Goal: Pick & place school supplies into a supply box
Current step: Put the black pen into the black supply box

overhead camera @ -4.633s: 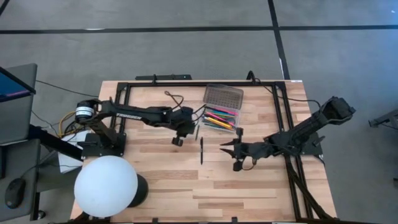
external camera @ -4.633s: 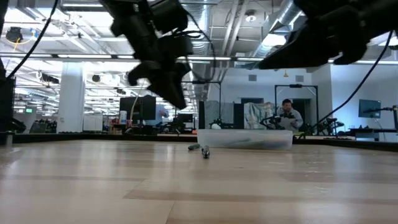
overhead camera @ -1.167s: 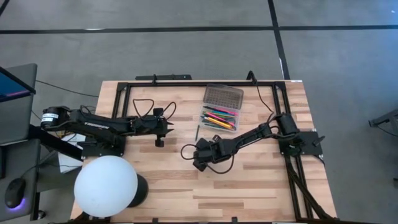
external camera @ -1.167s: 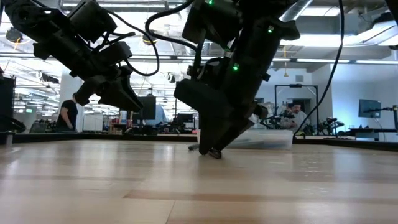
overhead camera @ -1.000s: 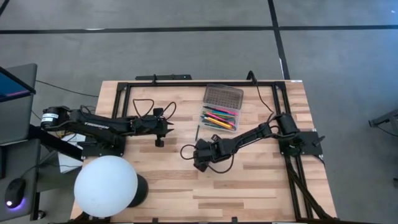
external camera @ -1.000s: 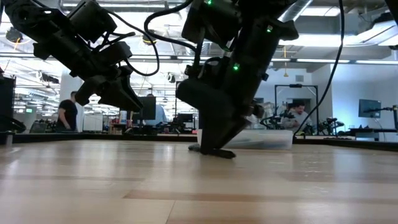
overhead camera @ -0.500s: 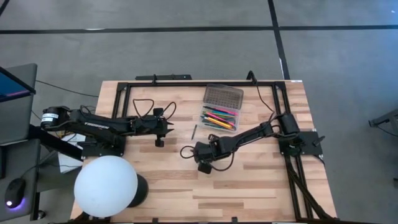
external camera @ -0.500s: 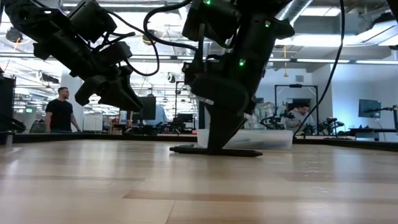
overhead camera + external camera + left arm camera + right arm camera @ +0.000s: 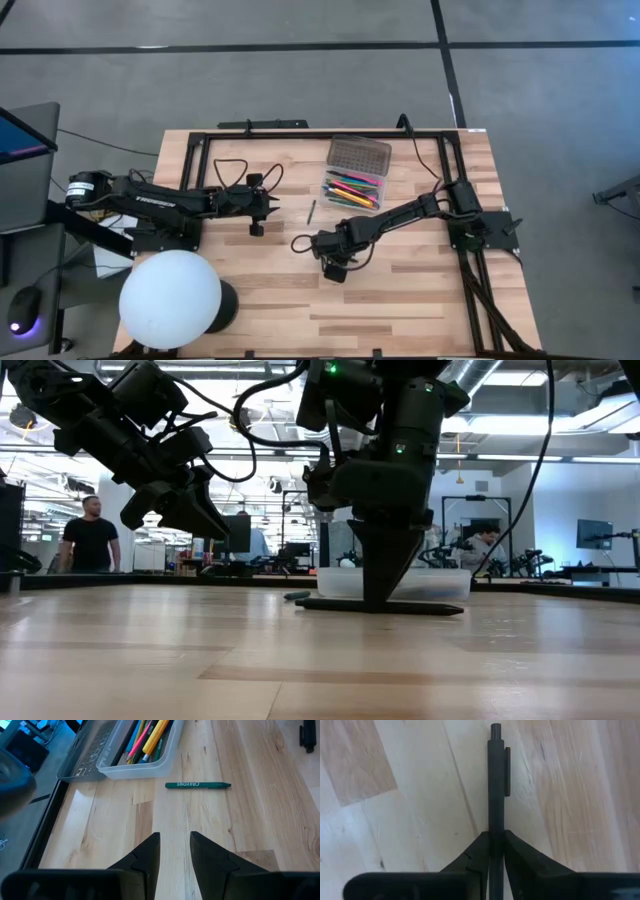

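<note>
The supply box [image 9: 353, 190] stands open at the far middle with several coloured pens inside, and its dotted lid [image 9: 358, 155] lies just beyond it. A green crayon [image 9: 311, 211] lies on the wood between the arms and also shows in the left wrist view [image 9: 198, 785]. My right gripper [image 9: 330, 250] points straight down near the table's middle, shut on a black pen [image 9: 380, 606]. My left gripper [image 9: 272, 209] hangs above the table to the left of the crayon. It is open with nothing between its fingers [image 9: 150, 850]. My right gripper pinches the black pen's barrel [image 9: 496, 820] between its two fingers, about midway along its length. The fingers [image 9: 382, 585] come from above, pointing down, and lie across the pen. The pen lies level along the table top, its clip end [image 9: 506, 772] sticking out past the fingers.
A white ball-shaped lamp [image 9: 170, 298] stands at the near left corner. A black frame [image 9: 320, 133] runs along the far and right edges, and a cable [image 9: 235, 170] loops behind the left arm. A person [image 9: 90, 540] walks in the room beyond. Bare wood spans the near half.
My right gripper has tipped from a slant to pointing straight down and has rolled about its own line. The black pen under it has turned about on the table. It was end-on in the low view and now lies broadside.
</note>
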Motion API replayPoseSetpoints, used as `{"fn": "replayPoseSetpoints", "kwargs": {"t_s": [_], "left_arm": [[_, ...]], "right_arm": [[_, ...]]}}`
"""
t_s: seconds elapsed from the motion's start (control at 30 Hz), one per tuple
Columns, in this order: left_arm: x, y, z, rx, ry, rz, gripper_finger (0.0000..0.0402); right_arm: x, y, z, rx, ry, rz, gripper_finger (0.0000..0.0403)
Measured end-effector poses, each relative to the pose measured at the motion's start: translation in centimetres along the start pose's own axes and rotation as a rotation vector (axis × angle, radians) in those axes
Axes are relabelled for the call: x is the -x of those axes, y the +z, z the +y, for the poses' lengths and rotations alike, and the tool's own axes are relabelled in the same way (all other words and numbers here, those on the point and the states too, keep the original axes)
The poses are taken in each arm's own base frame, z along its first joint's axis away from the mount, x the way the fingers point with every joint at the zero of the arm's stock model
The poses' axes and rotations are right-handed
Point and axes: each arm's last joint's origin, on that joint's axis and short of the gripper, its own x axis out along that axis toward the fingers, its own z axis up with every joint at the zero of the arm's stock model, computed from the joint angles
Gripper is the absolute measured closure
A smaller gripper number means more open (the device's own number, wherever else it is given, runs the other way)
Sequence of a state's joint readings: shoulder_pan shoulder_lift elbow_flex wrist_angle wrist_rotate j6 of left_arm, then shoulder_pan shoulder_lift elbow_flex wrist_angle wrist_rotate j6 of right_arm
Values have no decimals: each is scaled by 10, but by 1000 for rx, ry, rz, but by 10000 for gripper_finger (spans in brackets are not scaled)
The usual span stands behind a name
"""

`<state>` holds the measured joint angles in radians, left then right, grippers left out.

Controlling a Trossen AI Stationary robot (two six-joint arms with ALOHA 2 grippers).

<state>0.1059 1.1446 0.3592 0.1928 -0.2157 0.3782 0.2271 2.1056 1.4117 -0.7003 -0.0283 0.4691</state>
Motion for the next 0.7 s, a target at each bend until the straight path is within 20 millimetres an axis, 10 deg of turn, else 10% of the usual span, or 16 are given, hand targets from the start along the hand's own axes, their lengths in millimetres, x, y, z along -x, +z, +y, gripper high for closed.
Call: {"fn": "replayPoseSetpoints", "kwargs": {"t_s": [0.7], "left_arm": [[0,0,0,0,0,0,300]], "right_arm": [[0,-5,7,265,-9,11,380]]}}
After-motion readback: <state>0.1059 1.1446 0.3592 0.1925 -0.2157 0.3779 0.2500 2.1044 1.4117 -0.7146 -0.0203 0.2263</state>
